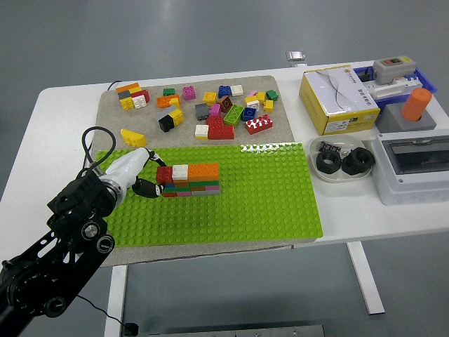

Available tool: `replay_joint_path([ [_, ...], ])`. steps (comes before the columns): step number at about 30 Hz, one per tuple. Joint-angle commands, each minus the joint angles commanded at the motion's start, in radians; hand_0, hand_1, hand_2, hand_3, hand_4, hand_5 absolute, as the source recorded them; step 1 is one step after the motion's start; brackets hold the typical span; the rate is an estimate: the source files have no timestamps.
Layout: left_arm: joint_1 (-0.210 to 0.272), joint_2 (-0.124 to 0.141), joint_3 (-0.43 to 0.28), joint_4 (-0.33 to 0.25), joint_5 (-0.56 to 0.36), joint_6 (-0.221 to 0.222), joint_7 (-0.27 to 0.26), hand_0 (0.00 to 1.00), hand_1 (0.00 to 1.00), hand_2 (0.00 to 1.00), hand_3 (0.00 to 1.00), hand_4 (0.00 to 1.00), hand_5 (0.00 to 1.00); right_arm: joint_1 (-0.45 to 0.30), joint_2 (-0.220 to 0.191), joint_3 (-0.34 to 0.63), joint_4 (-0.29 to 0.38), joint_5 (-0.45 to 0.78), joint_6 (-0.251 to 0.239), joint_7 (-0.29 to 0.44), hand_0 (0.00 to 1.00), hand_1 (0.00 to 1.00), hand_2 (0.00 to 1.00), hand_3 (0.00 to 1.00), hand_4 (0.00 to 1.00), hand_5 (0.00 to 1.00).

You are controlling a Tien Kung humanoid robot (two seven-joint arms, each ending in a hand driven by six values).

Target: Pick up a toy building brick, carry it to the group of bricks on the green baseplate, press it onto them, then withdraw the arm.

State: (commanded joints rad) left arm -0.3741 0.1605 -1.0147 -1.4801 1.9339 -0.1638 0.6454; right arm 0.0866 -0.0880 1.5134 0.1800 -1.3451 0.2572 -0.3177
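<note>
A stack of bricks (191, 180) stands on the green baseplate (245, 203), with a red brick (163, 173), a white one and an orange one on top. My left hand (144, 175), white with black fingertips, is against the stack's left end. Its fingers curl around the red brick, one white finger above it and a black thumb tip (147, 187) below. The black left arm (63, 239) comes in from the lower left corner. No right arm shows.
Several loose bricks (210, 105) lie on the grey mat behind the baseplate. At the right stand a yellow box (337, 98), a bowl with black nuts (342, 160), a grey switch box (414, 165) and an orange cylinder (417, 104).
</note>
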Motion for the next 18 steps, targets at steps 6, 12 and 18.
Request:
replay_joint_path([
  [6,0.002,0.001,0.001,0.0,-0.001,0.0,0.0,0.932,0.916,0.877,0.54,0.414,0.002,-0.002,0.0,0.001,0.0,-0.001,0.001,0.0,0.733,0.675,0.731,0.842,0.635,0.998],
  [12,0.002,0.002,0.001,0.001,-0.002,-0.004,0.0,0.933,0.92,0.883,0.554,0.422,0.002,-0.003,0.0,0.001,0.0,0.0,0.001,0.0,0.733,0.676,0.732,0.841,0.636,0.998],
  [18,0.001,0.001,0.003,0.004,-0.003,-0.004,0.0,0.936,0.926,0.892,0.573,0.438,0.002,-0.003,0.0,0.001,0.0,0.0,0.001,0.0,0.733,0.676,0.731,0.84,0.635,0.998],
])
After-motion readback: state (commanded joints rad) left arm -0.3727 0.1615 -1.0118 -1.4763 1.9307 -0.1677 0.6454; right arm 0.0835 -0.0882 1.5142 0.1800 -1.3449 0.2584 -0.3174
